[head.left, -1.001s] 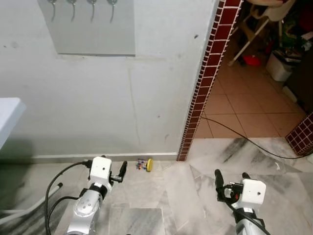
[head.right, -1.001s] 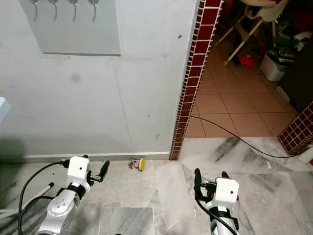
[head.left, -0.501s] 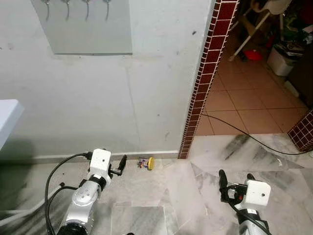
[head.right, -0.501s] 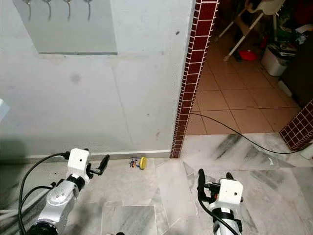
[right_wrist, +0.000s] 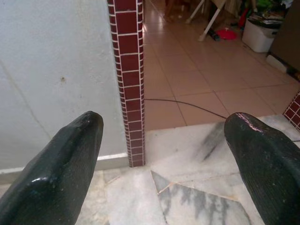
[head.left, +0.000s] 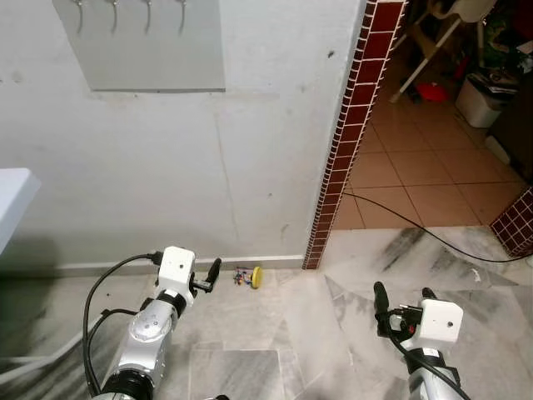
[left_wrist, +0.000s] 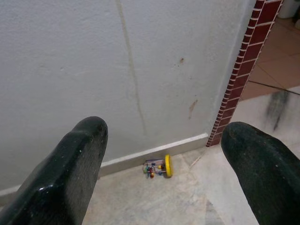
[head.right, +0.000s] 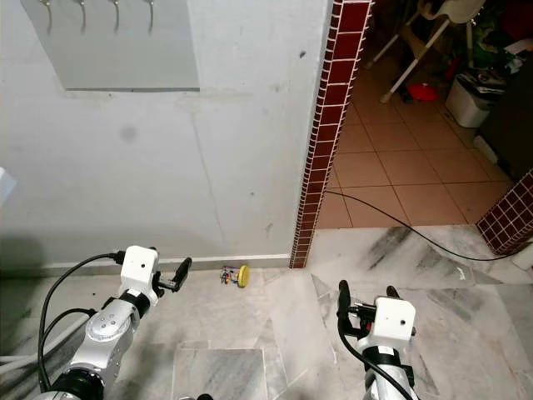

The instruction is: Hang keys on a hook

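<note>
No writing or brand mark is showing legibly on anything here.

At the far left a white ledge [head.left: 15, 196] is jutting in at mid-height, and below it a black cable [head.left: 93, 312] is looping off the left arm. High on the pale wall [head.left: 150, 175] a grey panel [head.left: 141, 46] is carrying a row of four metal hooks [head.left: 146, 12], all of them bare.

The left gripper [head.left: 213, 272] is hovering low over the marble floor [head.left: 275, 333], its two black fingers [left_wrist: 77, 164] spread wide apart and holding nothing. The keys [head.left: 247, 277], a small bunch with a round yellow tag, are lying on the floor against the white skirting at the foot of the wall, just beside the left gripper's tips on their right. In the left wrist view the keys [left_wrist: 158, 168] are sitting framed between the two fingers, ahead of them and not touching. The hooks are hanging far above the keys on the same wall, with bare plaster between.

Right of the keys a column of dark red tiles [head.left: 350, 125] is marking the wall's edge, and past it a terracotta tiled floor [head.left: 416, 167] is running back to a folding chair's legs, a red dish [head.left: 430, 92] and a white bin [head.left: 485, 96]. A black cord [head.left: 416, 237] is trailing across that floor onto the marble.

The right gripper [head.left: 400, 298] is hanging low at the right, well apart from the keys, fingers [right_wrist: 56, 164] likewise splayed wide and empty.
</note>
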